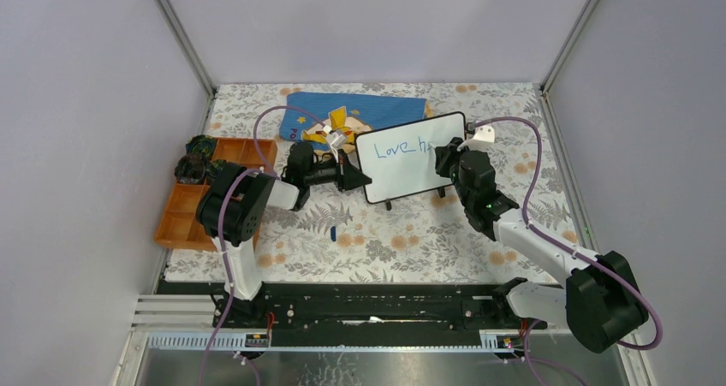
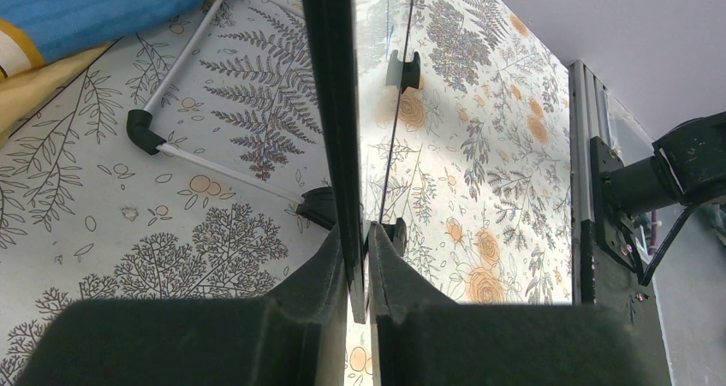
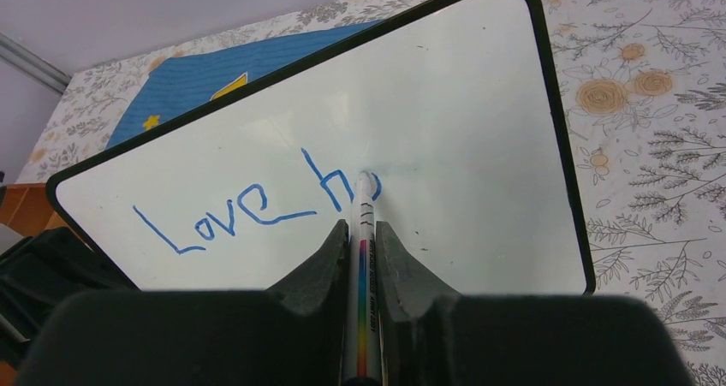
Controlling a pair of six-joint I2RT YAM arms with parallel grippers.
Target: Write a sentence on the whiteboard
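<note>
Soft, even light fills all views; shadows are faint. The whiteboard (image 3: 445, 121) shows a mild sheen, and the close dark fingers (image 3: 317, 275) look slightly blurred.

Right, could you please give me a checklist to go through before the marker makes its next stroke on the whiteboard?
1. Grip of the left fingers on the whiteboard rim: ok, shut on it.
2. Grip of the right fingers on the marker: ok, shut around its barrel.
3. Marker tip touching the board: ok, it sits just right of the "h".
4. The sentence complete: not ok, only "Love h" is written.
5. Bare board right of the tip: ok, free white surface there.
6. Tip pressure: cannot tell.
</note>
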